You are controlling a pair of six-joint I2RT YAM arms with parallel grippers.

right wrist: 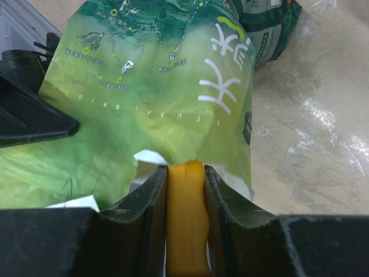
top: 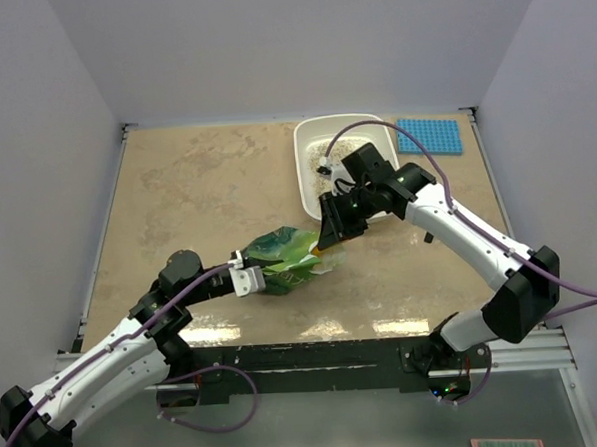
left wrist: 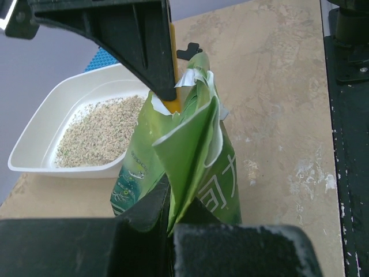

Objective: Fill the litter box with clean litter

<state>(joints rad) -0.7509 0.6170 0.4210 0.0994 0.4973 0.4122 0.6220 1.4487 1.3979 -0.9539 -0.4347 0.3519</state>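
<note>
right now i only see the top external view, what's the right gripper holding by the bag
Observer: The right gripper is shut on an orange-yellow cutter, whose far end is hidden behind the green bag.
Operator: has the left one really got the bag
Observer: Yes, the left gripper clamps a fold near the bag's torn-open top.
Operator: how full is the box
Observer: The litter box holds a shallow layer of clean litter; its walls rise well above it.
</note>
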